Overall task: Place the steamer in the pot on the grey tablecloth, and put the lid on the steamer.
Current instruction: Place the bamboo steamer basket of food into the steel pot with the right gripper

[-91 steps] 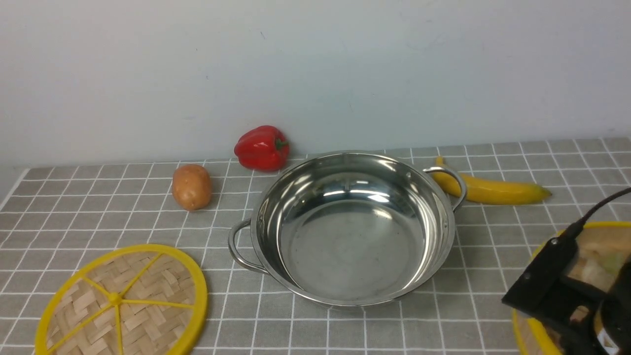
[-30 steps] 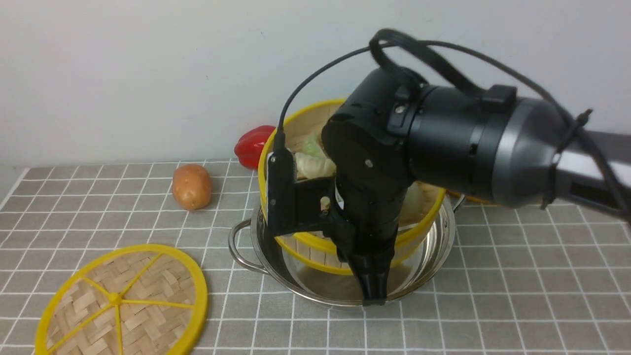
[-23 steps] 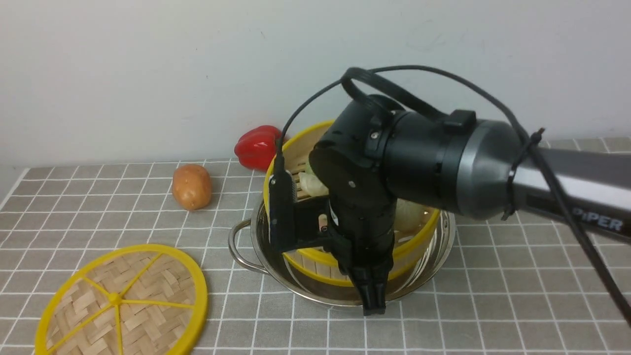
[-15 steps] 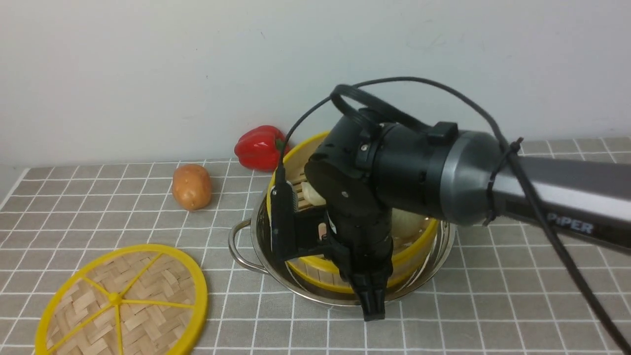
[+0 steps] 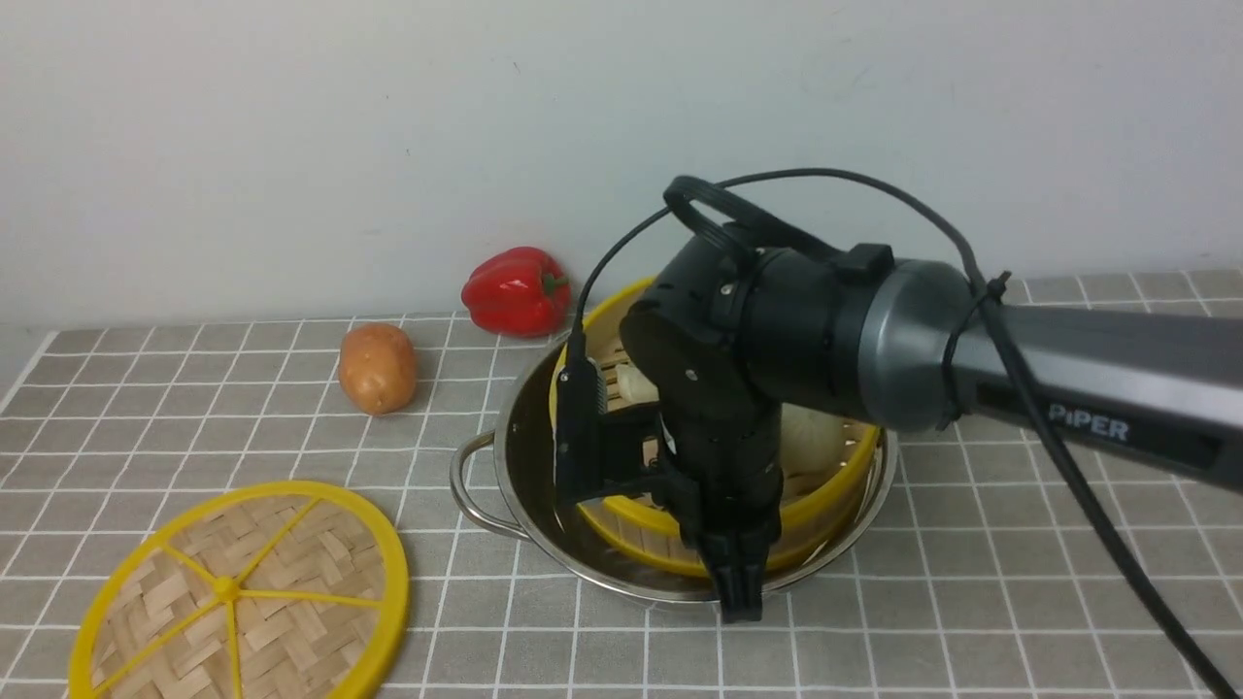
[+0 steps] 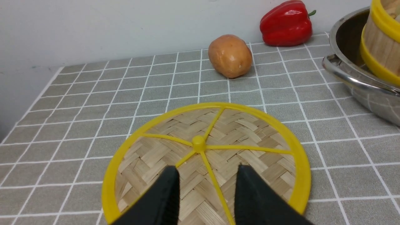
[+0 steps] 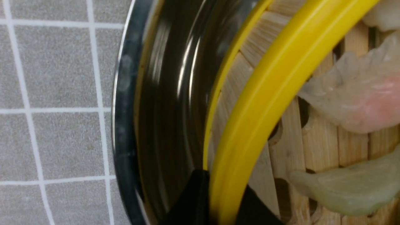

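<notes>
The steamer (image 5: 821, 505), a bamboo basket with yellow rims and pale dumplings (image 7: 353, 100) inside, sits low inside the shiny pot (image 5: 529, 466) on the grey tablecloth (image 5: 194, 427). My right gripper (image 5: 738, 592) points down, shut on the steamer's near top rim (image 7: 265, 103), one finger inside and one outside. Between steamer and pot wall (image 7: 162, 93) a gap shows. The lid (image 5: 238, 592) lies flat at the front left. My left gripper (image 6: 207, 168) hovers over the lid (image 6: 203, 147), open, with nothing between its fingers.
A potato (image 5: 377, 367) and a red pepper (image 5: 515, 289) lie behind the lid, near the back wall. The pot's loop handle (image 5: 471, 490) sticks out toward the lid. The cloth's left edge (image 5: 24, 369) runs close by. My right arm spans the right side.
My right arm has lowered the steamer from above the pot down into it and shifted slightly right. The lid and my left gripper have not moved.
</notes>
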